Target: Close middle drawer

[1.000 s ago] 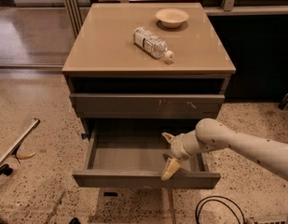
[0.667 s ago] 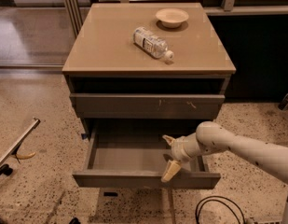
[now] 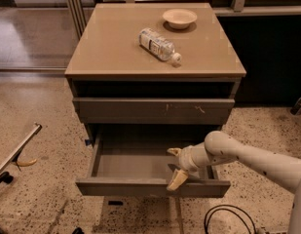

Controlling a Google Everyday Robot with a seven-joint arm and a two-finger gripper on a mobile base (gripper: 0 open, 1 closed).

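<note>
Speckled floor (image 3: 47, 106) | mid drawer (image 3: 135, 167) out | pincer (image 3: 176, 165) wide, at front rim | bottle (image 3: 159, 44) label illegible

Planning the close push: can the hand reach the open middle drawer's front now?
Probably yes: the hand, open, hangs over the wide grey-brown wooden middle drawer, one finger at its front edge, nothing between.

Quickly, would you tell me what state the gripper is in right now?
Gripper: open, holding nothing, at the front right of the open middle drawer.
</note>
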